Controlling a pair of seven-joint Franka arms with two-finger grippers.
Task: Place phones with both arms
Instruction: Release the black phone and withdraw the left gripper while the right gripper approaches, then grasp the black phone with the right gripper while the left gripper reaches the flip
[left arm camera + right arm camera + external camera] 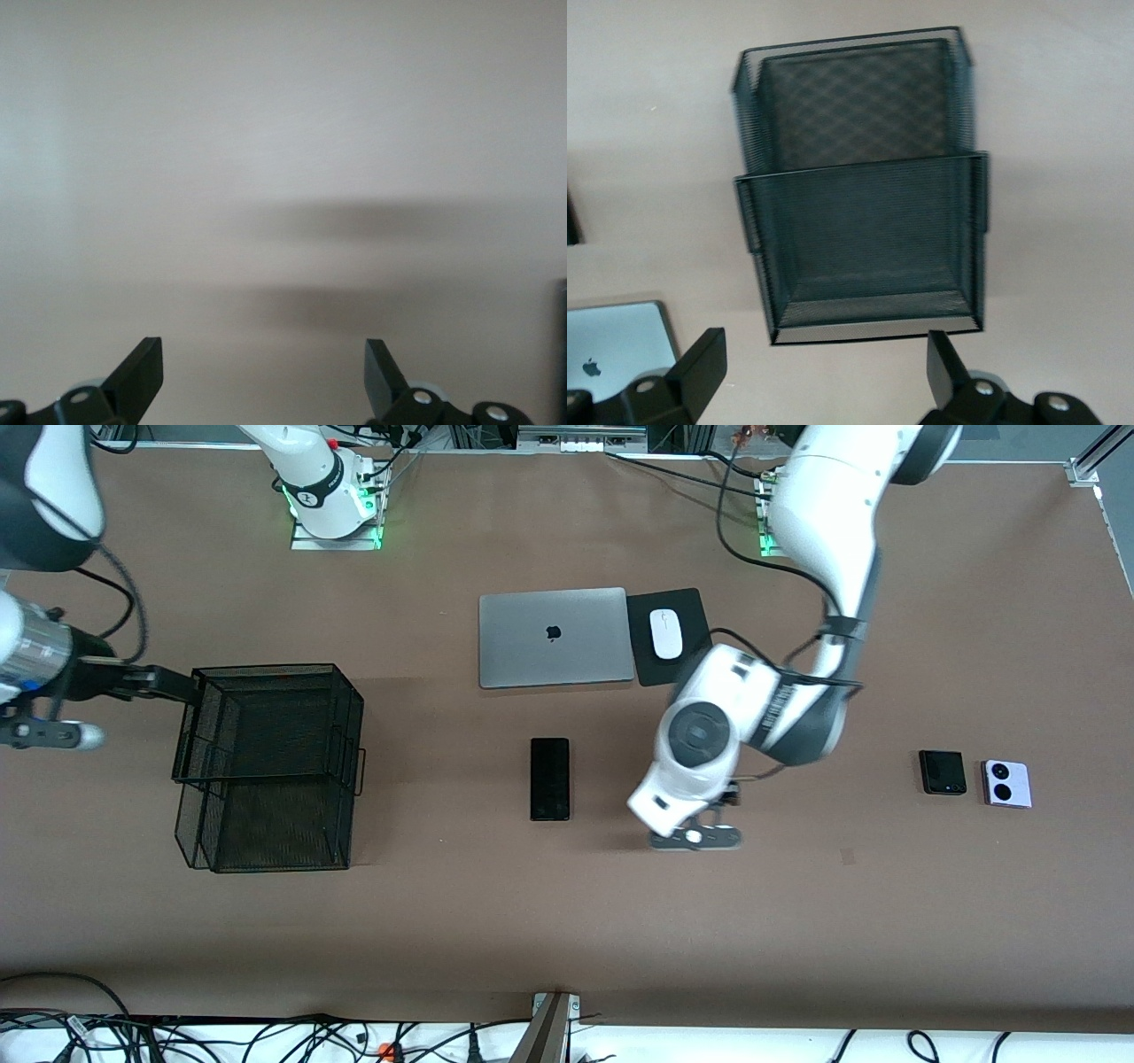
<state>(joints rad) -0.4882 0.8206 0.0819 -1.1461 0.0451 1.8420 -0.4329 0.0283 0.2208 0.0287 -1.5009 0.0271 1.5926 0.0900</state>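
The long black phone [549,778] lies flat mid-table, nearer the front camera than the laptop. The squarish black flip phone [942,771] and the lilac-white flip phone [1007,783] lie side by side toward the left arm's end. My left gripper [695,838] hangs open and empty over bare table between the long phone and the flip phones. In the left wrist view [264,372] it shows only bare table and a dark edge [563,345]. My right gripper [62,733] is open and empty beside the mesh basket [266,766], which also shows in the right wrist view [864,186].
A closed grey laptop [553,637] lies mid-table toward the robots' bases and also shows in the right wrist view [616,354]. Beside it a white mouse [666,633] sits on a black pad [691,607]. The black two-tier mesh basket stands toward the right arm's end.
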